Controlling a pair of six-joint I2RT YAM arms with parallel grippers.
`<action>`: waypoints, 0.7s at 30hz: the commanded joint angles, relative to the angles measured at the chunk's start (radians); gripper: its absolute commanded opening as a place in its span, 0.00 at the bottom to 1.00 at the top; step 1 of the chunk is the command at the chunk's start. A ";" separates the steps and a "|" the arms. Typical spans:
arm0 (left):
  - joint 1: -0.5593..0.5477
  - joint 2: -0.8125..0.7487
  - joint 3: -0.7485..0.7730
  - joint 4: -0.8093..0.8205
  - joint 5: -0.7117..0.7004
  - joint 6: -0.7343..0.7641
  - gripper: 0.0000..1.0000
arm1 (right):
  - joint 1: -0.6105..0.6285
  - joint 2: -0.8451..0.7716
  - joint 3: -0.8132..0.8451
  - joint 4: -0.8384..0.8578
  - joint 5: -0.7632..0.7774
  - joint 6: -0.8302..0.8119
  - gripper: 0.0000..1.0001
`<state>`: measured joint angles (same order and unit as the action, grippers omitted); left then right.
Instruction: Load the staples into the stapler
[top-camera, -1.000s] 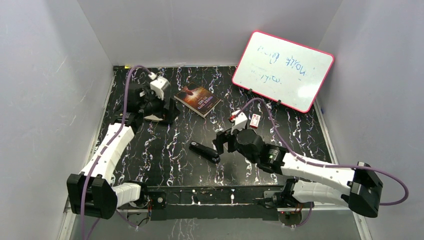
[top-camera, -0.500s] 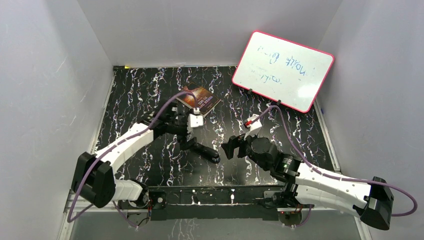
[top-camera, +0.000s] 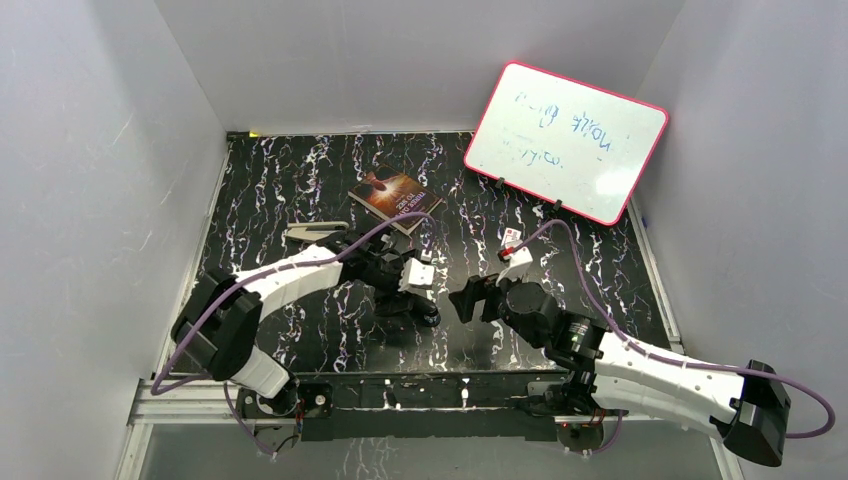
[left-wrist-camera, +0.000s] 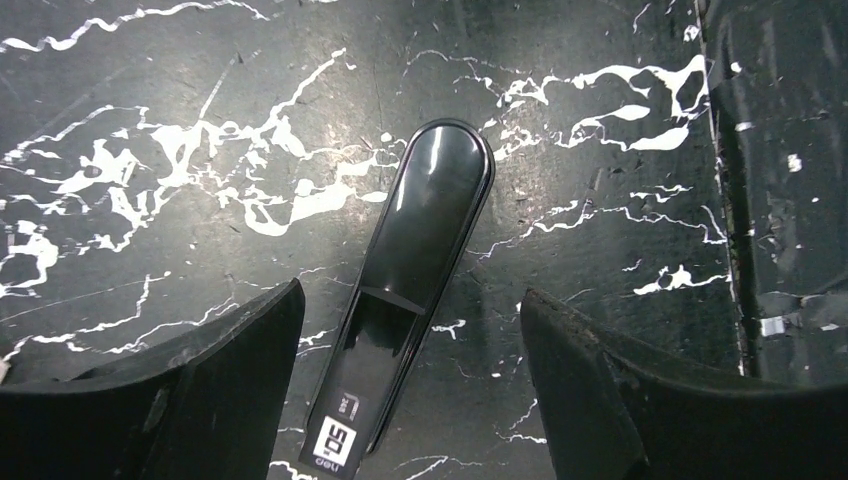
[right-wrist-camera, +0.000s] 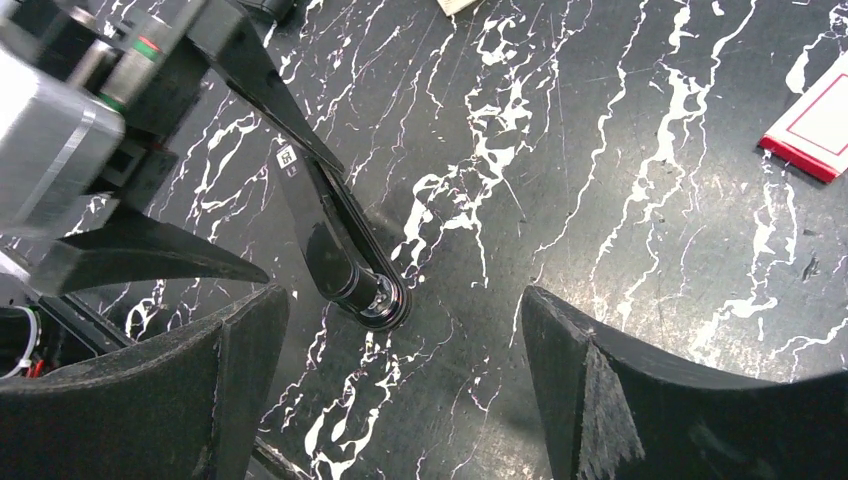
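We see the left gripper (left-wrist-camera: 410, 300) open, one finger on each side of the black stapler (left-wrist-camera: 425, 230), not touching | right gripper (right-wrist-camera: 400, 300) open near its round end | box of staples (top-camera: 512, 236) lies apart.

Both arms reach to mid-frame, end effectors near each other.
The left arm (top-camera: 285, 278) stretches in from the lower left, left end effector (top-camera: 410, 298) pointing down, jaws wide apart. The right arm (top-camera: 650, 372) extends from the lower right, right end effector (top-camera: 468, 300) fully spread.
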<state>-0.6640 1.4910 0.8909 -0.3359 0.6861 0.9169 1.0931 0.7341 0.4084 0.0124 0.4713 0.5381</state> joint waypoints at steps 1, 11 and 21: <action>-0.015 0.046 0.033 0.021 0.030 0.050 0.76 | -0.002 -0.016 -0.015 0.038 0.010 0.037 0.94; -0.082 0.125 0.072 0.037 0.004 0.061 0.55 | -0.003 -0.027 -0.037 0.032 0.026 0.063 0.94; -0.116 0.143 0.082 0.037 -0.045 0.028 0.34 | -0.003 -0.041 -0.048 -0.003 0.095 0.146 0.93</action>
<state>-0.7746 1.6440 0.9436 -0.2913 0.6270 0.9501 1.0931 0.7120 0.3618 -0.0086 0.5072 0.6357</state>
